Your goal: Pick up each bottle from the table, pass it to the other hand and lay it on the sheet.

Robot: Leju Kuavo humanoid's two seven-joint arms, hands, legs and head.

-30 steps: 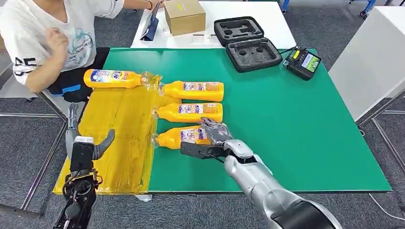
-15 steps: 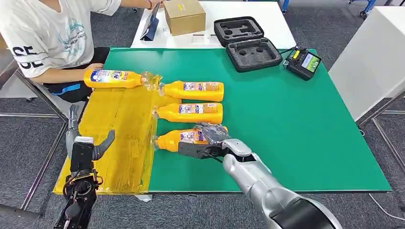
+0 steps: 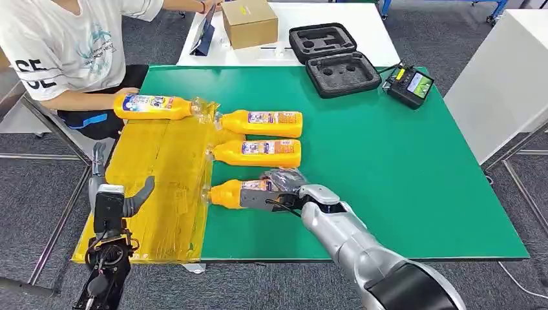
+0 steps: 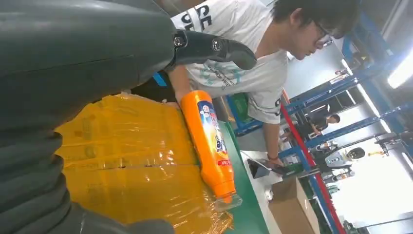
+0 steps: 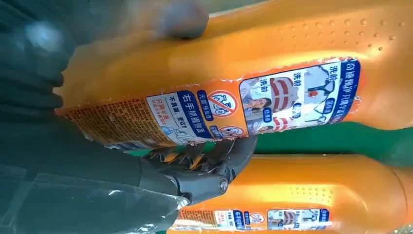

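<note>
1. Right hand (image 3: 279,190), grey with dark fingers on a silver arm, grips the nearest orange plastic bottle (image 3: 242,193) around its labelled body; wrist view shows dark fingers (image 5: 209,165) wrapped under the label and the thumb on the other side.
2. Held bottle lies sideways on the green table mat (image 3: 400,168), cap toward 9 o'clock, cap end just at the edge of the yellow plastic sheet (image 3: 161,174).
3. Second orange bottle (image 3: 257,152) lies at 12 o'clock of the held one, near it, on the mat, cap touching the sheet edge.
4. Third orange bottle (image 3: 262,123) lies further toward 12 o'clock, same orientation.
5. Fourth orange bottle (image 3: 152,106) lies on the far end of the sheet, cap toward 3 o'clock; also seen from the left wrist (image 4: 209,141).
6. Left hand (image 3: 113,194) hovers over the sheet's 9 o'clock edge, fingers spread, holding nothing.
7. Person in a white t-shirt (image 3: 61,45) sits at 11 o'clock.
8. Open black foam case (image 3: 333,58), black controller with screen (image 3: 411,85) and brown cardboard box (image 3: 250,21) at the far end.
</note>
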